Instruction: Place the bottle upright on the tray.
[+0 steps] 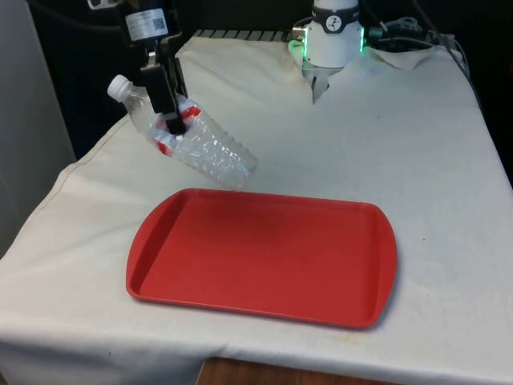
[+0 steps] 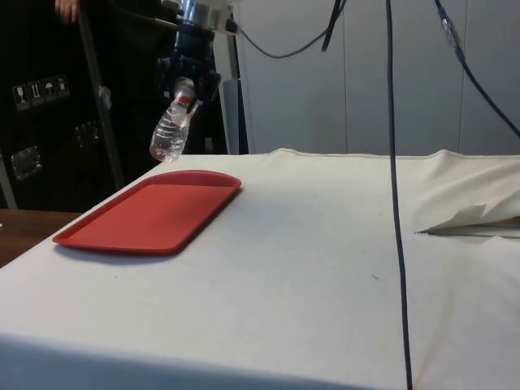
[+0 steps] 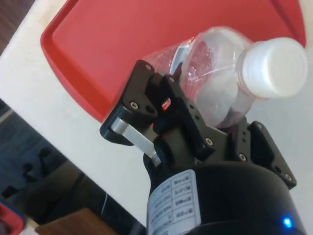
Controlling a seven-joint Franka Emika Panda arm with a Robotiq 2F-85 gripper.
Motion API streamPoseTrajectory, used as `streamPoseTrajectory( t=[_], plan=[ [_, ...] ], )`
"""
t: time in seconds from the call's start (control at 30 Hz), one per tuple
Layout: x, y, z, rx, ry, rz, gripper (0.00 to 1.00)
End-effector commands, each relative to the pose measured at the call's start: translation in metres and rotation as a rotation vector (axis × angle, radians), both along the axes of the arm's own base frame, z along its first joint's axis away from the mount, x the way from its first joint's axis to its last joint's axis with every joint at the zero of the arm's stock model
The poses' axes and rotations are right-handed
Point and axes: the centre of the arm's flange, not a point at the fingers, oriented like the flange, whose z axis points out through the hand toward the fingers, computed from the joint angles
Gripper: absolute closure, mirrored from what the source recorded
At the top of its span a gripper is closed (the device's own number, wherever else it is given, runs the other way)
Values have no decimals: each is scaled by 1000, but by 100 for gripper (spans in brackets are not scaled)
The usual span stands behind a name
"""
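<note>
Bottle (image 1: 188,136): clamped near its neck in the hand (image 1: 170,112), airborne just past the tray (image 1: 264,257) far rim, long axis tilted, cap up, base lowest and nearest the tray

Bottle (image 1: 200,144) clear ribbed plastic, glossy; tray (image 1: 264,255) smooth red plastic, slight sheen; tablecloth (image 1: 401,136) matt white cloth
</note>
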Motion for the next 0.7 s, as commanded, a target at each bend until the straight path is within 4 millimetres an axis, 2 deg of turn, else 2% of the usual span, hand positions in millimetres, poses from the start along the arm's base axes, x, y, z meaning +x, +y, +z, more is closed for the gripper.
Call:
streamPoseTrajectory(
  t=[0.0, 0.37, 0.67],
  plan=[
    [3, 0, 0, -18, 4, -6, 86],
    [14, 9, 0, -90, 12, -1, 86],
    [24, 31, 2, -149, 14, 10, 86]
  ],
)
